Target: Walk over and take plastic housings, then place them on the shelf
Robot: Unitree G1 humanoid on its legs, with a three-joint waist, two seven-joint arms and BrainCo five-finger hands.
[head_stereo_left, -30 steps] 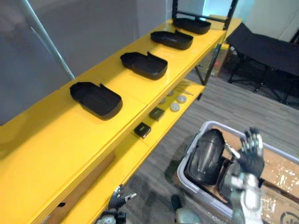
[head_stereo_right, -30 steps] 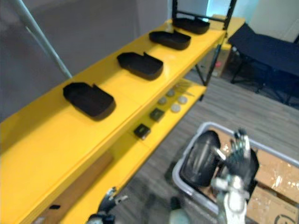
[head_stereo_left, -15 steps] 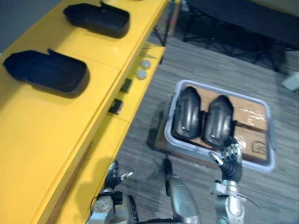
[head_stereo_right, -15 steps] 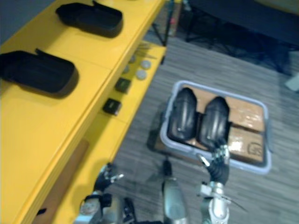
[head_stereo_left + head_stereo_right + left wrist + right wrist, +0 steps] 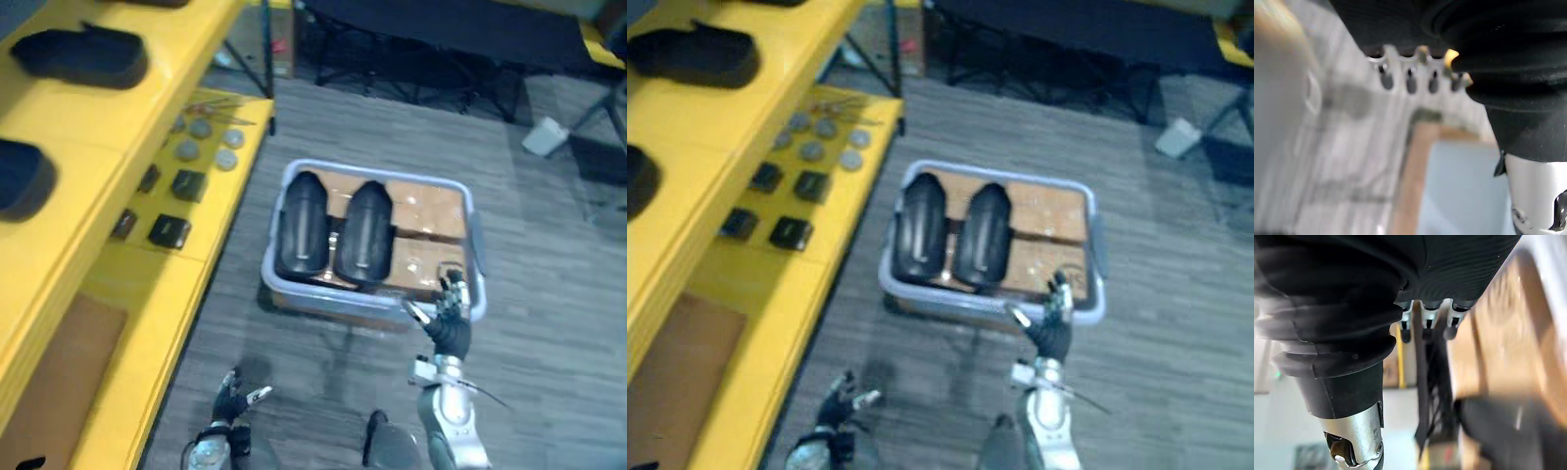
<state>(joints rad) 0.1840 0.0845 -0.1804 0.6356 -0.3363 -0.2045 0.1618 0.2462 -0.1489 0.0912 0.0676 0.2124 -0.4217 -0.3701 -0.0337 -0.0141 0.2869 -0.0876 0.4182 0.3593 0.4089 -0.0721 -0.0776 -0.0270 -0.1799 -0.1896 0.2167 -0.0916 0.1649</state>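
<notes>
Housings [image 5: 302,227] of black plastic, two of them, lay side by side in the left half of a grey bin [image 5: 338,297] on the floor [image 5: 549,294]. Their domed backs were up, and they rested on cardboard [image 5: 426,211] that showed bare in the bin's right half. The right hand [image 5: 452,321] was raised at the bin's near rim, close to its near right corner. Its fingers were straight and spread and its thumb stood out to the side. It held nothing — whether it touched the rim could not be told. In the right wrist view its fingers [image 5: 1426,319] reached out straight, with cardboard and a dark housing beyond them.

The left hand [image 5: 232,396] hung low over the floor, well apart from the bin and near the foot of the yellow shelf [image 5: 88,147], fingers loosely spread — empty too. Three more housings [image 5: 83,56] sat on the shelf's top board, two farther along it and the other cut off by the view's edge. On the lower board lay small black blocks [image 5: 169,230] and grey discs [image 5: 208,147], the discs toward its far end. A small white object [image 5: 544,137] lay on the floor beyond the bin's far right corner.
</notes>
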